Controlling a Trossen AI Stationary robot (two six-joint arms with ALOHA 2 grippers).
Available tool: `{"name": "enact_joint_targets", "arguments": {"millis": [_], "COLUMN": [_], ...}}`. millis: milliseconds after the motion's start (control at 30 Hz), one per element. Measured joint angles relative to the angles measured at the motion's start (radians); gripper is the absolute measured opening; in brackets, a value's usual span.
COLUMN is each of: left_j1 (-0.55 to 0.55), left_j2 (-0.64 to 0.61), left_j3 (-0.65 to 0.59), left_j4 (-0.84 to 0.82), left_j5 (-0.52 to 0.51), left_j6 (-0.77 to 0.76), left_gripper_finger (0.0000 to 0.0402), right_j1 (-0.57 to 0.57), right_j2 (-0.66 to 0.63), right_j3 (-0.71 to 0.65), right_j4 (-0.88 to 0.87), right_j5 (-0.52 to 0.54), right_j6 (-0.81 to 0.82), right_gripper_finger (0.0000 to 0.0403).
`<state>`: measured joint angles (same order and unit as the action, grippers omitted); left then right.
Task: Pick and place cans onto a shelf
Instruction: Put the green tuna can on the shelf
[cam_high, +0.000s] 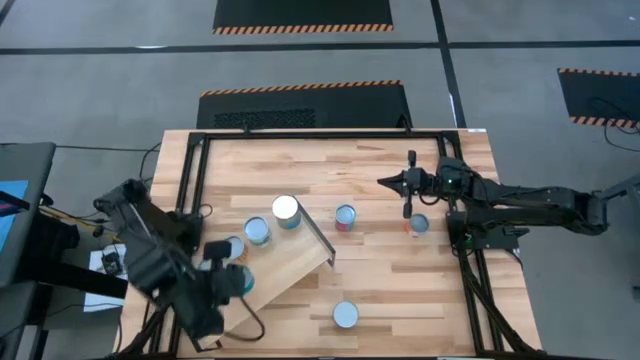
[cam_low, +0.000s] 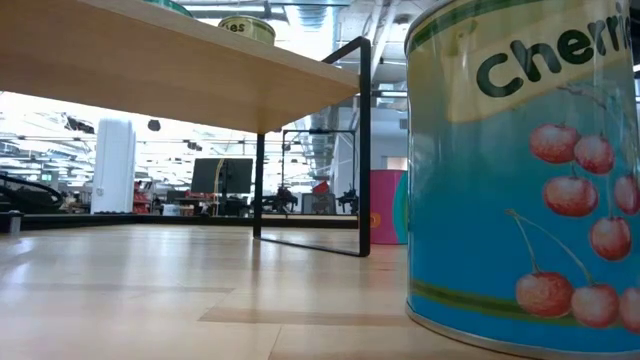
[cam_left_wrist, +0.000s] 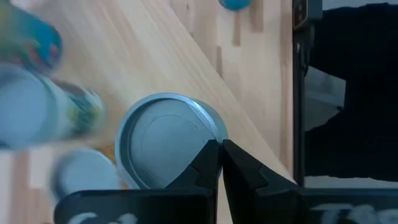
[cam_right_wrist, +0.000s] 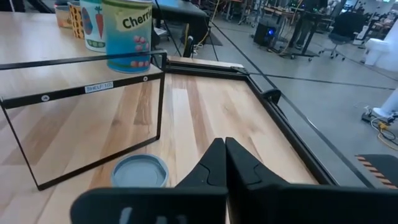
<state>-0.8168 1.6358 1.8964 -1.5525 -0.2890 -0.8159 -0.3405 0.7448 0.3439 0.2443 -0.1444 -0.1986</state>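
The light-wood shelf (cam_high: 290, 262) lies slantwise at the table's near left, raised on a black frame (cam_right_wrist: 163, 93). Four cans stand on it: a white-topped one (cam_high: 285, 209) and three blue-topped ones (cam_high: 258, 232) (cam_high: 234, 246). My left gripper (cam_high: 232, 284) is shut, over a blue-topped can (cam_left_wrist: 163, 142) at the shelf's near end. My right gripper (cam_high: 384, 183) is shut and empty, level above the table's far right, pointing left. A red can (cam_high: 345, 216), an orange can (cam_high: 419, 224) and a cherry-label can (cam_high: 345, 314) stand on the table. My left gripper's shut fingertips (cam_left_wrist: 211, 155) stand over the rim of the blue-topped can's lid (cam_left_wrist: 202, 124), coming from above. I cannot tell whether they touch it. The can stands upright on the shelf.
The black table frame (cam_high: 300, 136) runs around the wooden top. The cherry-label can (cam_low: 530, 170) fills the low view's right. The shelf's dark raised edge (cam_high: 318, 238) faces the table's middle. In the right wrist view a blue can lid (cam_right_wrist: 140, 171) shows beside the shelf frame.
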Motion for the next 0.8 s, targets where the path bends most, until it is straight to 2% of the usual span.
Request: {"name": "enact_joint_targets", "arguments": {"millis": [133,300,467,667,800], "left_j1": [-0.072,-0.132,-0.159,-0.164,-0.164], "left_j2": [0.001,-0.020,-0.020,-0.020,-0.020], "left_j3": [-0.108,-0.244,-0.332,-0.349,-0.349], "left_j4": [0.020,0.173,0.217,0.238,0.243], "left_j5": [-0.016,-0.034,-0.044,-0.056,-0.024], "left_j6": [-0.163,-0.277,-0.372,-0.403,-0.438], "left_gripper_finger": [0.0000,0.0000,0.0000,0.0000,0.0000], "right_j1": [0.000,0.000,0.000,0.000,0.000], "right_j2": [0.000,0.000,0.000,0.000,0.000], "right_j3": [0.000,0.000,0.000,0.000,0.000], "right_j4": [0.007,0.004,0.004,-0.002,-0.003], "right_j5": [0.000,0.000,-0.003,-0.009,-0.011], "right_j6": [0.000,0.015,0.015,0.016,0.016], "right_gripper_finger": [0.0007,0.0007,0.0008,0.0009,0.0009]}}
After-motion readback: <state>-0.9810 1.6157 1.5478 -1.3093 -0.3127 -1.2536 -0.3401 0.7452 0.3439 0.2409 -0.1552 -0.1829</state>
